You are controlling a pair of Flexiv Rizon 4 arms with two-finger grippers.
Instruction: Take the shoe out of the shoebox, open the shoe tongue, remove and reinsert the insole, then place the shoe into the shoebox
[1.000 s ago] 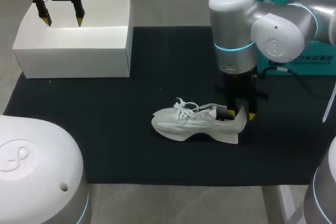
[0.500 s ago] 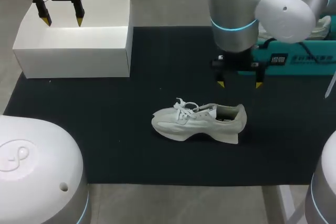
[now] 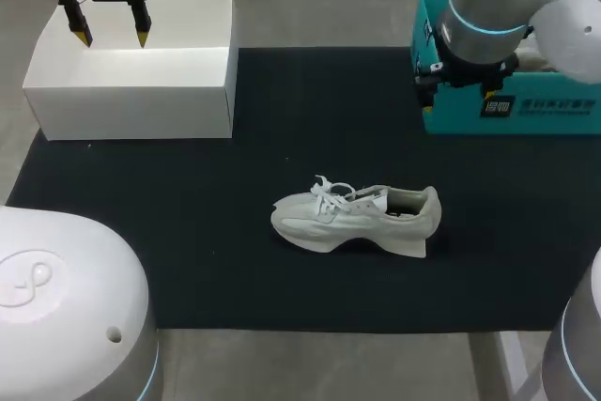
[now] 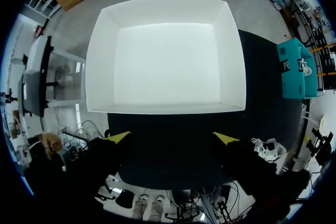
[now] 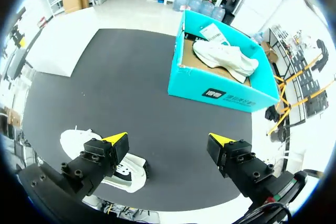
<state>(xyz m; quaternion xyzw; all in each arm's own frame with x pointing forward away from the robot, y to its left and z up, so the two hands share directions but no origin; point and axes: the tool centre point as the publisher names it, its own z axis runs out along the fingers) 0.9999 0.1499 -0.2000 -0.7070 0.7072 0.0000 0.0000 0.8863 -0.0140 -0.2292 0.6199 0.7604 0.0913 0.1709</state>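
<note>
A white sneaker stands on its sole on the black mat, toe to the left, laces loose. In the right wrist view the sneaker sits low beside one finger, well below my right gripper, which is open and empty. The teal shoebox stands ahead of it with a second white shoe inside. In the head view my right arm hangs over the teal shoebox at the back right. My left gripper hovers open above a white box.
The white box fills the space ahead of my left gripper. The black mat covers most of the table, with bare mat between the sneaker and both boxes. The table's front edge lies just past the mat.
My right gripper opened off the sneaker's heel, rose and swung back and to the right, over the teal shoebox. The sneaker stayed put. The left arm has not moved.
</note>
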